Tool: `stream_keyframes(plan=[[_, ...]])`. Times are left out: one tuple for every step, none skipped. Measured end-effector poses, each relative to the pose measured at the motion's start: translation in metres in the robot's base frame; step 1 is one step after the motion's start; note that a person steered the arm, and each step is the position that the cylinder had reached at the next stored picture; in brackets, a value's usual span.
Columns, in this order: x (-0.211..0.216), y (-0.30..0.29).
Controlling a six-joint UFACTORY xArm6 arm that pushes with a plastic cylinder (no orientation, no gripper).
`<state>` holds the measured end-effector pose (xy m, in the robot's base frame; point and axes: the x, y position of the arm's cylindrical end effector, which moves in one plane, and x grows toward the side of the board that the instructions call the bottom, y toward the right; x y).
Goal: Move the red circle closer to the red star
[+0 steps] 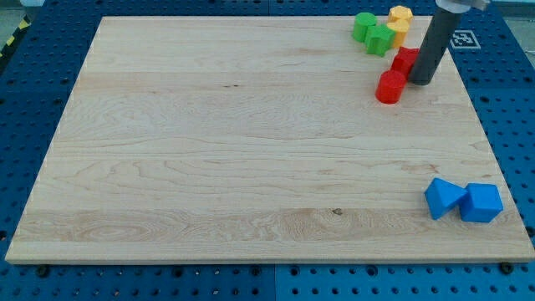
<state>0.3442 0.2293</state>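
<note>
Our counter (209,142) is a pale wooden board, and its whole left and middle lie bare of blocks as we read across from the view's left. Near the view's top right we first meet two green blocks (372,33), touching each other, their exact shapes hard to make out. Just to their right sit two yellow blocks (399,23), one behind the other, pressed against the greens. Below that cluster lies the red circle (389,87), a short round block, and just up and to its right is the red star (405,60), partly hidden by our rod; the two reds look to be touching or nearly so. My tip (420,81) rests on the counter just right of the red circle and against the star's lower right side. We carry no gripper, so none is in view here. Down at the view's bottom right two blue blocks (462,201) sit side by side, touching, well apart from the reds.
</note>
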Motion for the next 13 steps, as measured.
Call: stream_keyframes(plan=[[-0.018,0.000],[-0.032,-0.005],[-0.032,-0.055],[-0.025,-0.094],[0.026,-0.095],[0.064,-0.082],[0.068,-0.065],[0.068,-0.071],[0.063,-0.071],[0.060,-0.068],[0.060,-0.061],[0.060,-0.046],[0.049,-0.042]])
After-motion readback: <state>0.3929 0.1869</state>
